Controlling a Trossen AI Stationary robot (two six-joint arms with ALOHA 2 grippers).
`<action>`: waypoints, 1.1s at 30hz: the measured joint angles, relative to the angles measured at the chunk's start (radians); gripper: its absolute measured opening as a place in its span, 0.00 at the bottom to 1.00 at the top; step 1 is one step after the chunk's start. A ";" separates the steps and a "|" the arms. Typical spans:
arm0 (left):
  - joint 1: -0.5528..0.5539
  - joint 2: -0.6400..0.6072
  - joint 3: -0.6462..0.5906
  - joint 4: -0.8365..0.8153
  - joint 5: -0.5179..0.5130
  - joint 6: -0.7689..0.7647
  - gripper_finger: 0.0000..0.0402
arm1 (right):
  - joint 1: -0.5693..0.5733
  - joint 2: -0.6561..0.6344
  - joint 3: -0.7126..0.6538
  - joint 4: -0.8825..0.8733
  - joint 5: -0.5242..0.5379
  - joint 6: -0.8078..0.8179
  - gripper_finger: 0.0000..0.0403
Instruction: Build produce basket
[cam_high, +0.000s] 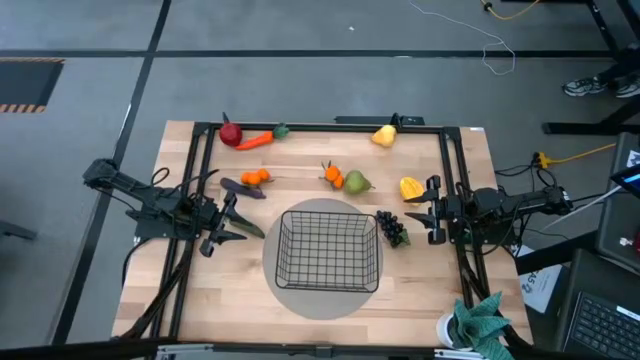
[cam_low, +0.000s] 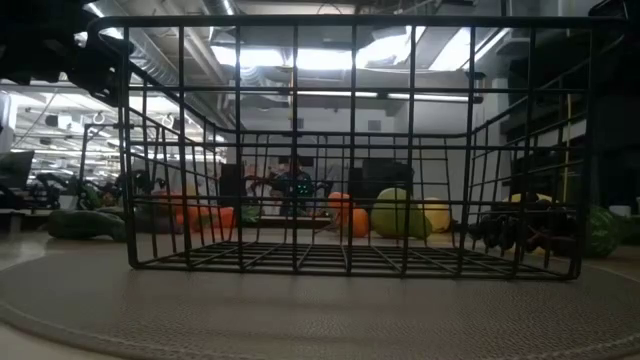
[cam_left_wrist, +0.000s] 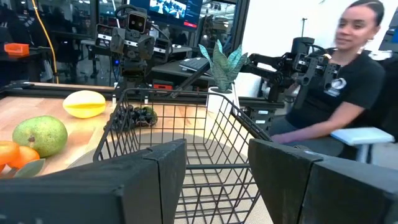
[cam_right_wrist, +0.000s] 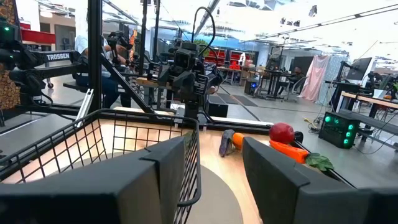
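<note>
1. The left tool (cam_high: 222, 228) hovers at the left side of the basket (cam_high: 328, 251), fingers spread and holding nothing. The right tool (cam_high: 432, 210) hovers at the basket's right side, also spread and empty.
2. The basket sits on a round grey mat (cam_high: 300, 300) on the worktop (cam_high: 190, 300), between the two tools. No produce shows inside it, so I judge the filling has not begun.
3. Dark purple grapes (cam_high: 391, 229) lie just beside the right tool, between it and the basket. A yellow piece (cam_high: 411, 187) lies near that tool, on its far side.
4. A green pear (cam_high: 355, 181) and a small orange piece (cam_high: 333, 175) lie beyond the basket. Small oranges (cam_high: 255, 178) and a dark piece (cam_high: 243, 187) lie just past the left tool.
5. A red apple (cam_high: 231, 134), an orange carrot (cam_high: 256, 140) and another yellow piece (cam_high: 384, 135) lie along the far edge, well apart from both tools.
6. Handling, as I judge it: the toy produce looks light, rigid and smooth, so round pieces may slip or roll. Pinch across the widest middle of each.
7. The grapes look bumpy; grip across the cluster's body. Take the carrot across its shaft, not its leaf.
</note>
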 joint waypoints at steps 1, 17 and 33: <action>0.000 0.000 0.000 0.000 0.000 0.000 0.41 | 0.000 0.000 0.000 0.000 0.000 0.000 0.41; 0.000 0.000 0.000 0.000 0.000 0.000 0.41 | 0.000 0.000 0.000 0.000 0.000 0.015 0.41; 0.000 0.000 0.000 0.000 0.000 0.000 0.41 | 0.000 0.000 0.000 -0.003 -0.069 0.477 0.41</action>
